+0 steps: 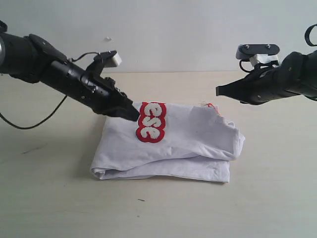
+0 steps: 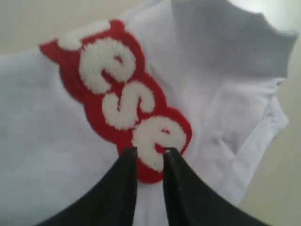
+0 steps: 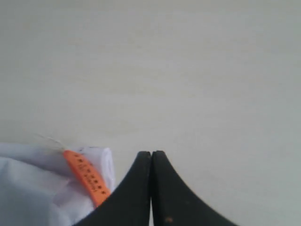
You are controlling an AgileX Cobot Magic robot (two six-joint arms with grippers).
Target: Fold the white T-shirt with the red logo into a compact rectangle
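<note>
Pressing folded shirt flat seems the step. Shirt lies mid table, red logo on top. Left claw slightly open at logo, held above, not touching. Right claw closed, empty, near orange tag. Push gently, don't drag layers.

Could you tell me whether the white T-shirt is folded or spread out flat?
Folded. The white T-shirt lies as a layered bundle, stacked edges along its front, only part of the red logo showing.
</note>
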